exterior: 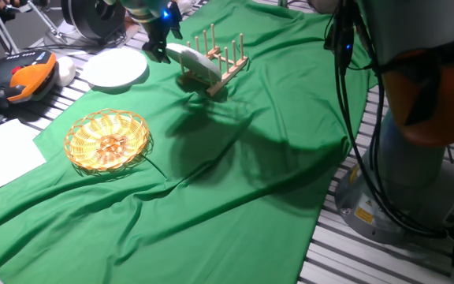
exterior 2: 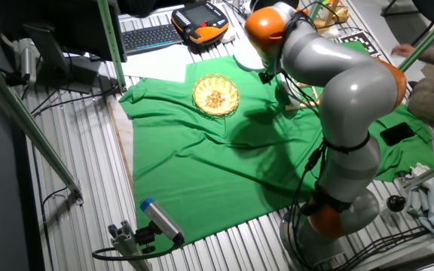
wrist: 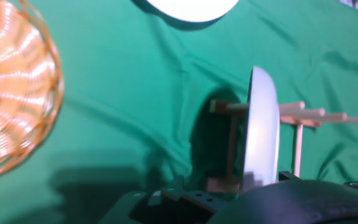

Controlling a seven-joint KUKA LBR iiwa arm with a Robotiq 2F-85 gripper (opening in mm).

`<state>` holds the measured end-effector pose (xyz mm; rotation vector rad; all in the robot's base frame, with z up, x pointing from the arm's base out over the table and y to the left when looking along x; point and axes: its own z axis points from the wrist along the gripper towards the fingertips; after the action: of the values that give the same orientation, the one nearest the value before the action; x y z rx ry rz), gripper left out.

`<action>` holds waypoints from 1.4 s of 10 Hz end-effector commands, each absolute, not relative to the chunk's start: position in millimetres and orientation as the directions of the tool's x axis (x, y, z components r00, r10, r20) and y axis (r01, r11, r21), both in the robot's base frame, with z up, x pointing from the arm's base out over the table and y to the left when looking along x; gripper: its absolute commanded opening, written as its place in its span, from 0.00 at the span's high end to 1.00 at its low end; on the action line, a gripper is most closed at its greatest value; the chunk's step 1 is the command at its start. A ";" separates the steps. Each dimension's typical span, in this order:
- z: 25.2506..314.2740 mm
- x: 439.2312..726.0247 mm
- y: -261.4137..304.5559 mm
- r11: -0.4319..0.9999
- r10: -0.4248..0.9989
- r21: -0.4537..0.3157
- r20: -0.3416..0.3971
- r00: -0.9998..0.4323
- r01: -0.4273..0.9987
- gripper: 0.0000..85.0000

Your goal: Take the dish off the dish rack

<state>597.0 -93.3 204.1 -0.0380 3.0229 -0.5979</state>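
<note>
On the left of the green cloth lies a round wicker basket, and behind it a white plate lies flat, near the edge of the cloth. Both are well apart from the rack and are not part of this job.

More to the right, the gripper hangs just beside the near end of the dish rack. Its dark fingers point down toward the dish. The jaws are spread; in the hand view their tips are hidden under the dark body of the hand.

The dish stands on its edge between the wooden pegs at the end of the rack, leaning a little. In the hand view the dish shows as a thin pale blade, with the pegs going off to the right behind it.

I judge the dish to be stiff, smooth and rather light, perhaps slippery on its glazed faces, and it could break if it falls. The best hold seems the upper rim, one finger on each face, well above the pegs. Then a lift straight up, because a side pull may tip the light rack.
</note>
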 end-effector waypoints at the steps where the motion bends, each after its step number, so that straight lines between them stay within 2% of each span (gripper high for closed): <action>1: 200.5 599.8 -99.2 0.921 -0.049 -0.388 -0.057 -0.997 -0.023 0.20; 9: 178.2 619.1 -145.1 0.914 -0.142 -0.392 -0.079 -0.987 -0.100 0.20; 13: 187.0 622.6 -174.1 0.905 -0.191 -0.395 -0.048 -0.980 -0.157 0.20; 14: 189.3 622.8 -179.3 0.909 -0.197 -0.381 -0.033 -0.980 -0.170 0.40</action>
<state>622.8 -180.3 189.7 -0.2939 3.0089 -0.5821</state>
